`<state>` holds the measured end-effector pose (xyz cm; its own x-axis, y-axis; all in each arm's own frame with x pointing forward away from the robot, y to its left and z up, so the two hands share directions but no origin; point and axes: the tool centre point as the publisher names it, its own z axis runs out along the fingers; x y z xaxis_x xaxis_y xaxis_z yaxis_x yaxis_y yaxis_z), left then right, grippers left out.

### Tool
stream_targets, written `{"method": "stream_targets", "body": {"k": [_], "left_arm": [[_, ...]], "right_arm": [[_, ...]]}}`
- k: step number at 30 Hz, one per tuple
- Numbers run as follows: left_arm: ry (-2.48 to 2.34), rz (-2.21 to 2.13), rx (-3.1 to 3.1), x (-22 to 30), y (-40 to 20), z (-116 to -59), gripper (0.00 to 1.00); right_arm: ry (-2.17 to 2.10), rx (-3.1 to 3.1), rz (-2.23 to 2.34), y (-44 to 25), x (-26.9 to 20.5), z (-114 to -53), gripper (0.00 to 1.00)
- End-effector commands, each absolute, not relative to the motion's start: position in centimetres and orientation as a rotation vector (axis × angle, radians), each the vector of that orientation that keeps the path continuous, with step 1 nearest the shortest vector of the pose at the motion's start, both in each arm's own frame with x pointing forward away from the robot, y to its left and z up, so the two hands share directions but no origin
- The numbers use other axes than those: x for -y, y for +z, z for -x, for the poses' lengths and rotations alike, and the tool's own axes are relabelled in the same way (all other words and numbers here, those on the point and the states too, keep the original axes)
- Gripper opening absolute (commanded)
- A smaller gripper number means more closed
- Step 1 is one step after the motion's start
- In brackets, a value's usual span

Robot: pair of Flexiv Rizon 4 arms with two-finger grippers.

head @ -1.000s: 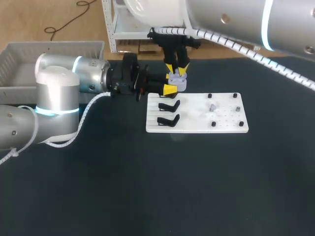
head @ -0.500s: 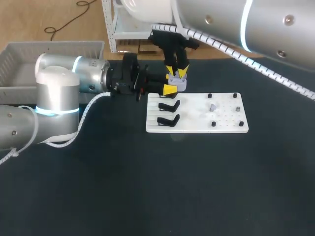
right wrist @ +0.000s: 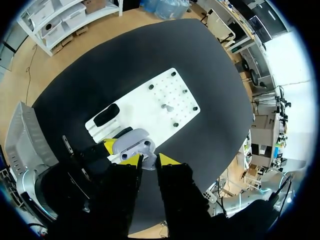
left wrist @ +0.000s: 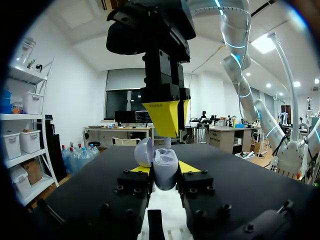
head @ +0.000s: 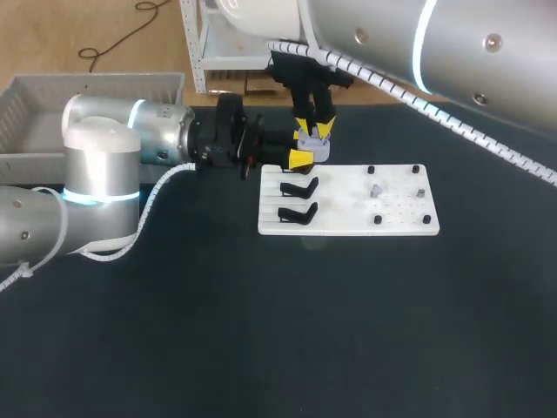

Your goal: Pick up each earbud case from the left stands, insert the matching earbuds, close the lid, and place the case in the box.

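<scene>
Worktop: a dark worktop (head: 261, 331) with a white board (head: 348, 225) lying flat near its middle.
Board: three black stands (head: 298, 187) stand on its left part, the far one partly hidden under the left gripper, the other two bare. Short black pegs (head: 371, 170) stand on its right part. A small pale object (head: 376, 189) sits among the pegs, too small to identify.
Box: a grey bin (head: 96, 80) sits off the worktop's far left corner, behind the left arm.
Earbud case: a pale lavender case (head: 313, 150) is held in the air just past the board's far left corner. Its lid (left wrist: 144, 151) is tipped open to one side.
Left gripper: the left gripper (left wrist: 164, 172) comes in level from the left. It is clamped on the case's lower body, with a yellow tip pressed on each side.
Right gripper: the right gripper (right wrist: 149, 160) points straight down directly over the open case. Its yellow tips are drawn close together, pinching a small pale earbud (left wrist: 166, 143) just above the case's opening.
Arms: the two grippers meet at the case, the right one above the left one.
</scene>
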<state>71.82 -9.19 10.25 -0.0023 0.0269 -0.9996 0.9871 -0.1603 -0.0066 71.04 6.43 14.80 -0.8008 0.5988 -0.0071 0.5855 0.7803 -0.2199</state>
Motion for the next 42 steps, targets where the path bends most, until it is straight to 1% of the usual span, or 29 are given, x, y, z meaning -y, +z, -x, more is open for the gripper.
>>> {"method": "stream_targets", "body": {"k": [1, 42], "left_arm": [[-1.318, -1.346, -1.152, 9.2, 10.2, -71.9, 0.00], [-1.318, -1.346, -1.152, 9.2, 10.2, -71.9, 0.00]], "right_arm": [[0.330, 2.900, 0.967, 14.8, -6.5, -71.2, 0.00], [0.363, 2.902, 0.974, 13.5, -5.9, -71.7, 0.00]]}}
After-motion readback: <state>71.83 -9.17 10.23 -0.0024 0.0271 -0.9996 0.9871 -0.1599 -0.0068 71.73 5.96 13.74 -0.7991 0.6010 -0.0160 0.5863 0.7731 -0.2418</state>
